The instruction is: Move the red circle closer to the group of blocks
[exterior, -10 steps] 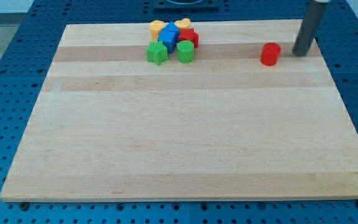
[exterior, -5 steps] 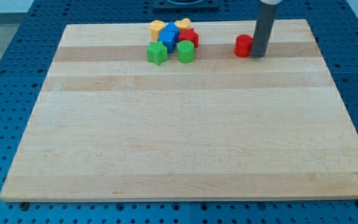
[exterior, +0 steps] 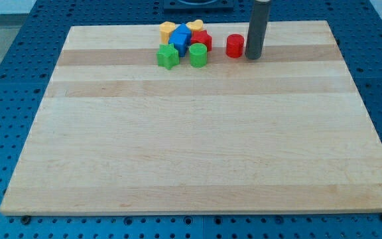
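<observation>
Red is the colour you are watching: the red circle [exterior: 235,46] is sitting near the desk's [exterior: 178,146] far edge, a little toward the far right corner from the middle of that edge, and just off the right flank of the group of blocks. My tip [exterior: 253,58] is standing directly on the circle's right side, touching it or very nearly so; the view is not settling which. That is the relation the next move is turning on: the circle is lying to the left of my tip, and the group is lying further left along almost the same line, parallel to the far edge. So a straight push leftward is looking, in my judgement, like all that is needed.

You are seeing no pincer here, only a plain dark rod, so there is nothing to open or close.

The circle is showing as a short, upright cylinder, bright red, with a flat top and no visible long axis, so it is likely sliding evenly rather than turning.

In the group, a red block [exterior: 201,40] of unclear shape is lying nearest the circle, with a green cylinder [exterior: 198,56] just in front of it, a green star-like block [exterior: 168,56] to its left, a blue block [exterior: 180,39], and two yellow blocks [exterior: 168,29] by the far edge. A small gap is remaining between the circle and the group.
</observation>
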Tool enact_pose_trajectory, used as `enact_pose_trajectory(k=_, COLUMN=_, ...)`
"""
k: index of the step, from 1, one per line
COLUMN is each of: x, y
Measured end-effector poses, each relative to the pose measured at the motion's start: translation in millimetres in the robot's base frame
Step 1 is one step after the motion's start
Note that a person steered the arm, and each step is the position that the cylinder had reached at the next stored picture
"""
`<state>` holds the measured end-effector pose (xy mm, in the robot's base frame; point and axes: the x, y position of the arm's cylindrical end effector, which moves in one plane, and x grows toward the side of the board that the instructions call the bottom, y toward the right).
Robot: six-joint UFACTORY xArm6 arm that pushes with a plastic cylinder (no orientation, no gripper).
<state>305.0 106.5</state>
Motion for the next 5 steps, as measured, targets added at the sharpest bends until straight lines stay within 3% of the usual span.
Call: enact_pose_trajectory(k=5, x=-37.2, y=-50.4)
